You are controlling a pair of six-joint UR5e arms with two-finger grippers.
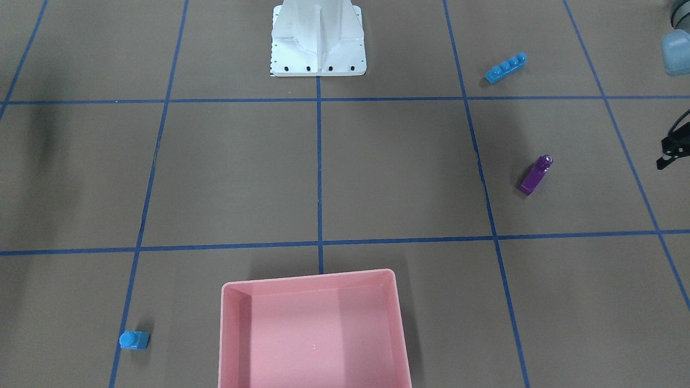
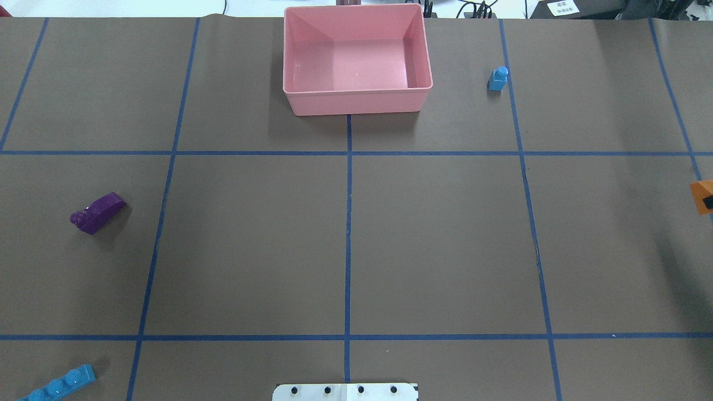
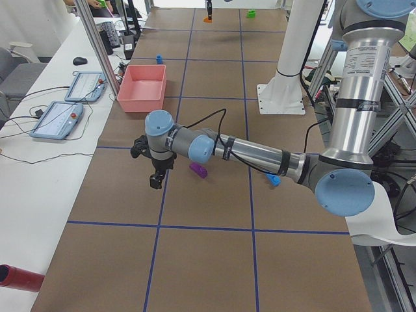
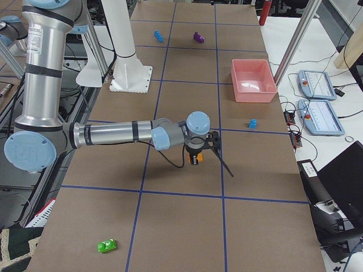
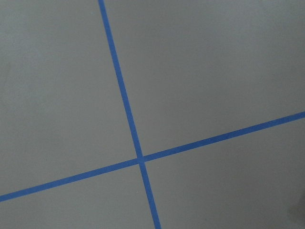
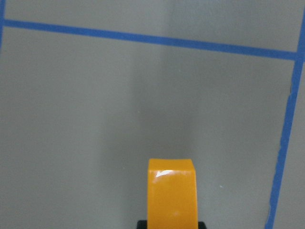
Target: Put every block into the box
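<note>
My right gripper is shut on the orange sloped brick, which also shows at the overhead view's right edge. The pink box stands empty at the far middle of the table. A small blue single-stud brick sits just right of it. The purple brick and the long blue brick lie on the left. A green brick lies far out on the right. My left gripper hovers beside the purple brick; I cannot tell whether it is open or shut.
The white robot base stands at the table's near middle. Blue tape lines grid the brown table. Tablets and cables lie on the white bench past the box.
</note>
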